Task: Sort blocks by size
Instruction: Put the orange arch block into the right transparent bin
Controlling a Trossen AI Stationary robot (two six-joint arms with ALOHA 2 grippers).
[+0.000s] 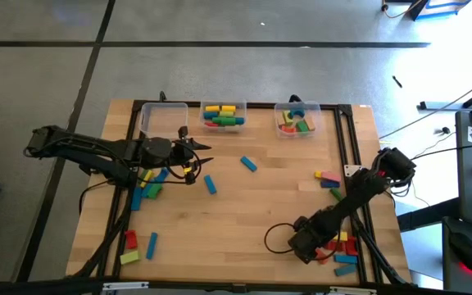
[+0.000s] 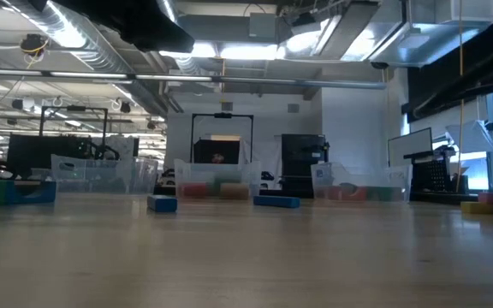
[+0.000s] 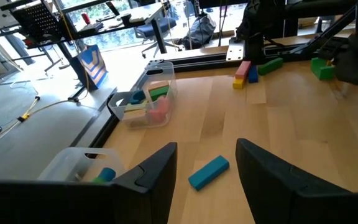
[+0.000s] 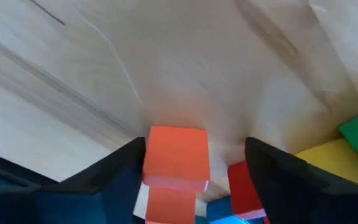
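Table [image 1: 260, 209]: you are working on bare wood, bins [image 1: 224, 115] lining its far edge.
Right gripper [image 4: 194, 171]: fingers are spread, straddling an orange block [image 4: 176, 155] for pickup.
Left gripper [image 3: 207, 168]: fingers are released, hovering over a blue block [image 3: 208, 172].

Right gripper [image 1: 308, 242]: hidden under its own wrist in the high view; contact with the orange block [image 4: 175, 155] between the jaws cannot be told.
Block pile [image 1: 344, 248] at the right gripper: partly covered by the arm; count unclear.
Left pile of blocks [image 1: 149, 183]: partly under the left arm.
Bin contents [image 2: 216, 190], low view: blurred, shapes unreadable.
Near bin [image 3: 82, 165], left wrist view: lower part hidden behind the finger [image 3: 151, 177].
Yellow block [image 4: 335, 157], right wrist view: cut by the frame edge.
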